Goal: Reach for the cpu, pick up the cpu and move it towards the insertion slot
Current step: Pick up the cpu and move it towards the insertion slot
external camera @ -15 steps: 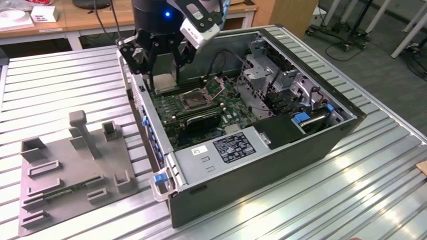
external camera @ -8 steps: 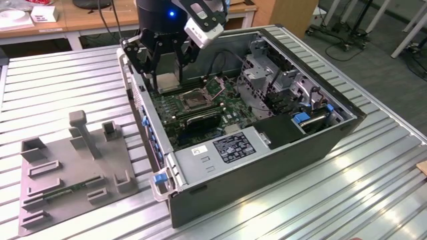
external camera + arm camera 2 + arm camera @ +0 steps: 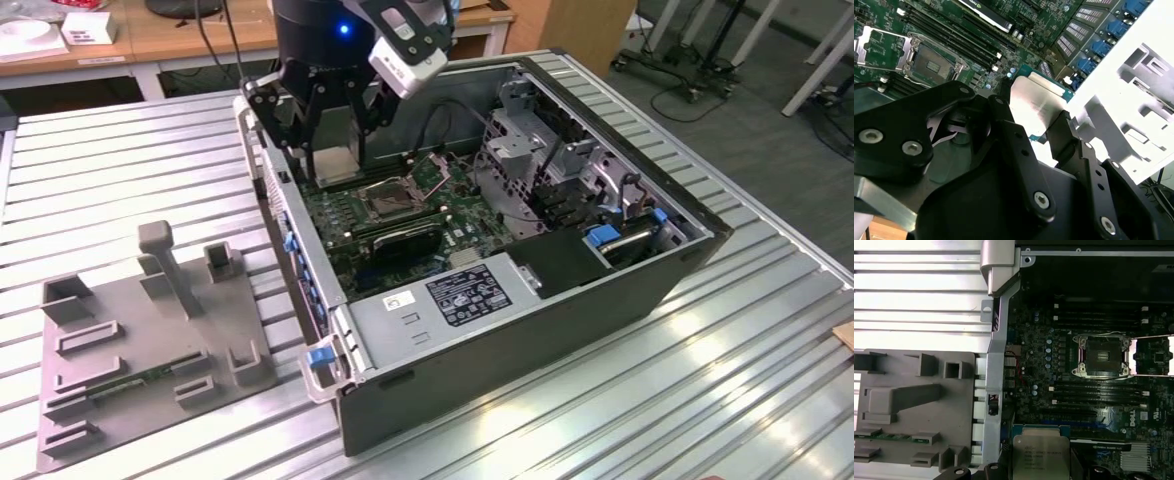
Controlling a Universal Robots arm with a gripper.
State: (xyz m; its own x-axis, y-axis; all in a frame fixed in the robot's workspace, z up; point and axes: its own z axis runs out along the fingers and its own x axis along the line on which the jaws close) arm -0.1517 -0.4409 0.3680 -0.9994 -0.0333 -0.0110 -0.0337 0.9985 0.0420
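Robot claw (image 3: 336,165) grips the cpu (image 3: 338,163) by its edges, held above the open computer case (image 3: 641,280). The insertion slot (image 3: 396,199) lies at about four o'clock from it; keeping the chip level seems wise.

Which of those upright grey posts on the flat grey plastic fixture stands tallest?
The grey post near the middle of the grey fixture plate. It rises well above the shorter grey blocks around it.
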